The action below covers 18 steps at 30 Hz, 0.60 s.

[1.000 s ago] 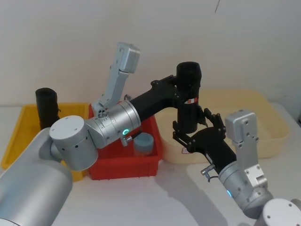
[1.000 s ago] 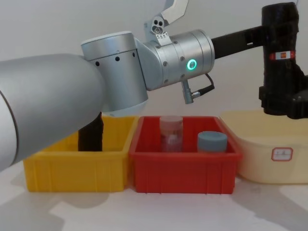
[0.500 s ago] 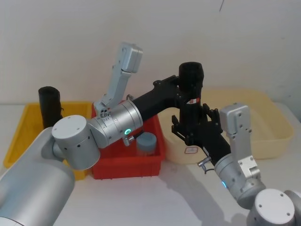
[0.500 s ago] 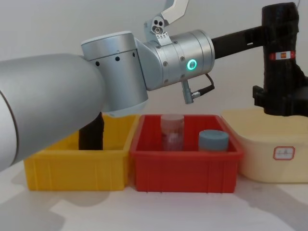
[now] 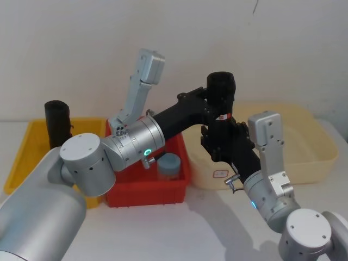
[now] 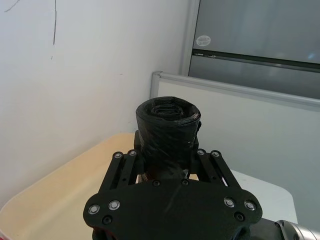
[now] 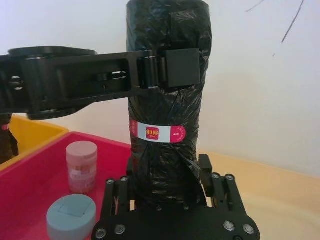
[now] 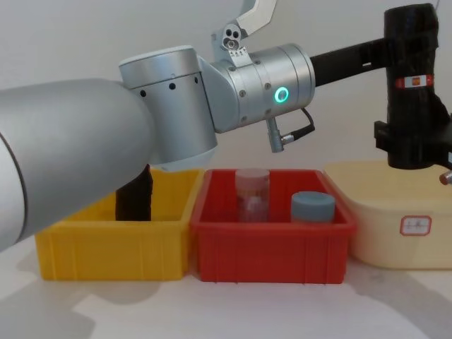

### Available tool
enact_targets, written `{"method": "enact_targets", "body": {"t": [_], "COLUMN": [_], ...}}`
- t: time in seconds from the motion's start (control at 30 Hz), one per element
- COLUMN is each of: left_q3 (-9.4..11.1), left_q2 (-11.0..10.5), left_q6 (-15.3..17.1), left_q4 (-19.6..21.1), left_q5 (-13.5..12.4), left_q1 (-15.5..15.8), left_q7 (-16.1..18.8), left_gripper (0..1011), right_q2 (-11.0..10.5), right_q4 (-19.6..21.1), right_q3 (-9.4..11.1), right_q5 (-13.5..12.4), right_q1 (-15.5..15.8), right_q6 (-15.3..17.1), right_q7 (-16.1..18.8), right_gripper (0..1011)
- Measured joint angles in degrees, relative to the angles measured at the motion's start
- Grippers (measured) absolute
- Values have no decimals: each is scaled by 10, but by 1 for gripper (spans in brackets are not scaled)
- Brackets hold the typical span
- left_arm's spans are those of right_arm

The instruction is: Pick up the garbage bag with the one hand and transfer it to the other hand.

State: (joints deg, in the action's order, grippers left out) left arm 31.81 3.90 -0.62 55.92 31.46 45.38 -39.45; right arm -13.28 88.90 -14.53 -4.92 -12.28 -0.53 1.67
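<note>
One garbage bag [image 5: 219,87], upright, clamped by left claw [image 5: 216,106] above, right claw [image 5: 220,148] closing below.

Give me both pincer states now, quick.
Left pincer: closed, holding the garbage bag by its upper part.
Right pincer: closing on the same garbage bag, at its lower end below the label.

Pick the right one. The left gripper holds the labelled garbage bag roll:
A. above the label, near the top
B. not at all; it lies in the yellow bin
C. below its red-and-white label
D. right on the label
A: the left gripper clamps the garbage bag above its label band, while the right gripper is closing around its lower end.
</note>
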Motion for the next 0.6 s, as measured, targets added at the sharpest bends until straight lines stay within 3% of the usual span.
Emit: {"method": "enact_targets", "body": {"t": [0.27, 0.47, 0.6], "left_q3": [0, 0, 0], "left_q2": [0, 0, 0], "left_q6": [0, 0, 0], "left_q4": [0, 0, 0], "left_q5": [0, 0, 0], "left_q1": [0, 0, 0], "left_q7": [0, 0, 0], "left_gripper": [446, 446, 535], "right_q2": [5, 6, 7], "right_q4": [-1, 0, 2], "right_q3": [3, 4, 5], "right_q5": [7, 12, 14], "right_q1": [-2, -1, 1], "right_q6": [7, 10, 11], "right_q7": [-2, -2, -2], "right_gripper": [517, 488, 488]}}
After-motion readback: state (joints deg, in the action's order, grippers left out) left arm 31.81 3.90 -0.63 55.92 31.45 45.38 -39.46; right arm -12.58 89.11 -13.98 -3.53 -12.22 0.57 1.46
